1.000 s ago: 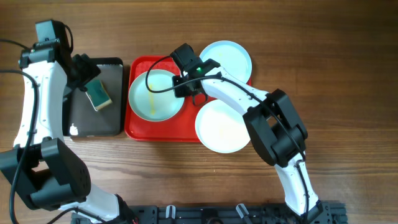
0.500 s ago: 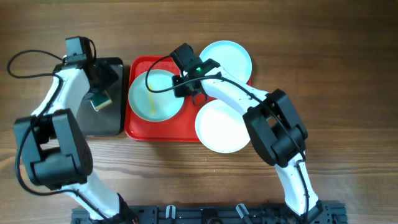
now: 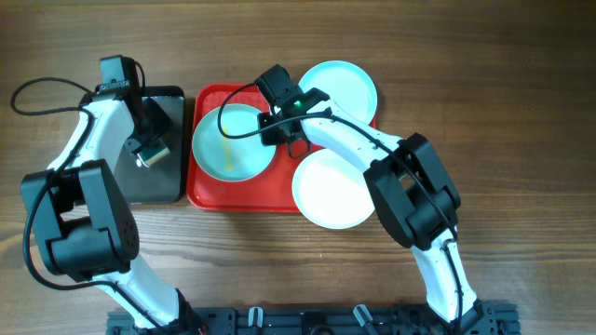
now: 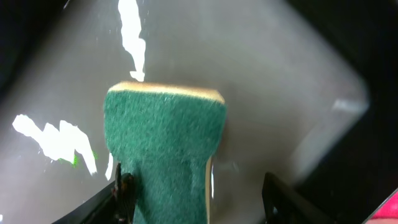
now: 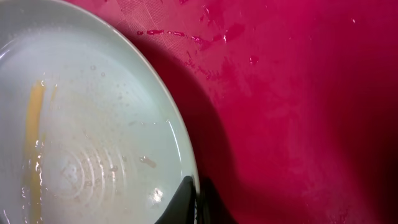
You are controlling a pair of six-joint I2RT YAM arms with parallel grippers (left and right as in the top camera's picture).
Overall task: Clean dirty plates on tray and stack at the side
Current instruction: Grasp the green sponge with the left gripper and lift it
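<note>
The red tray [image 3: 279,194] holds a dirty plate [image 3: 231,147] with a yellow smear at its left. My right gripper [image 3: 277,127] is shut on that plate's right rim; in the right wrist view its fingertips [image 5: 186,194] pinch the rim of the plate [image 5: 93,124] over the tray [image 5: 298,112]. A second plate [image 3: 341,86] lies at the tray's far right corner. A third plate [image 3: 331,191] overlaps its near right edge. My left gripper [image 3: 147,142] is open around a green sponge [image 4: 165,143]. Its left finger touches the sponge and its right finger [image 4: 280,199] stands apart.
The sponge lies on a small black tray [image 3: 140,181], wet and glossy, just left of the red tray. Bare wooden table [image 3: 503,140] surrounds both trays. A black rail [image 3: 372,321] runs along the near edge.
My left arm swung in from the far left and came down over the sponge, then held nearly still. My right gripper has not moved from the plate's rim.
</note>
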